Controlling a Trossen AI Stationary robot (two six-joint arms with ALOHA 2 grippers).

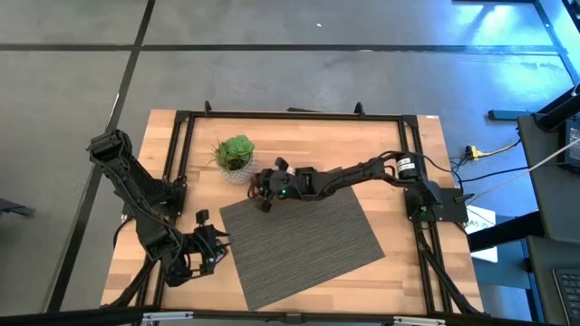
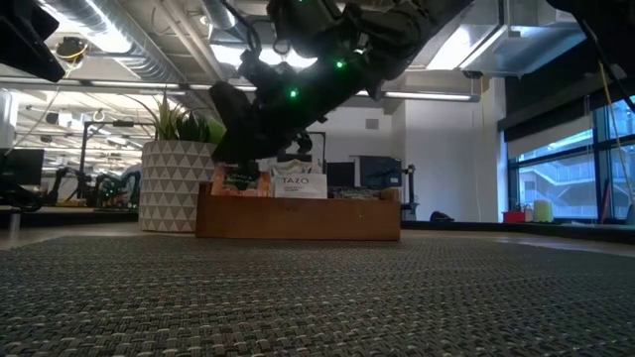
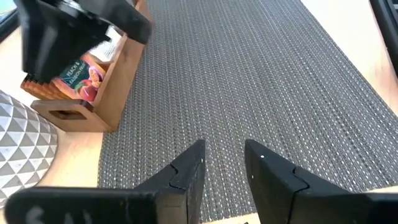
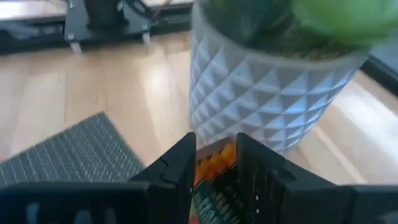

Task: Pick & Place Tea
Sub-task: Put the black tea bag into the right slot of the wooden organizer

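At the table's left front corner, the left gripper (image 1: 220, 251) waits raised beside the edge of the grey woven mat (image 1: 308, 244), its two dark fingers (image 3: 186, 171) parted with a narrow gap and nothing between them. From its wrist view the mat stretches ahead, and the wooden tray (image 3: 102, 93) stands at the mat's far corner with orange-red tea sachets (image 3: 81, 78) upright in its end compartment.

Toward the middle, the potted plant (image 1: 235, 154) in its white triangle-patterned pot (image 2: 171, 183) sits on the bare wood just beside the tray. Seen level from the low camera, the tray (image 2: 298, 216) holds sachets standing on edge: orange-red ones (image 2: 238, 180) next to a white sachet printed TAZO (image 2: 298, 183).

Reaching in from the right side, the right gripper (image 1: 265, 201) hangs directly over the tray, pointing down into it. Its fingers (image 4: 180, 168) are set slightly apart and straddle the top edges of orange sachets (image 4: 214, 163); whether they actually pinch one cannot be told. The pot rises just beyond them.
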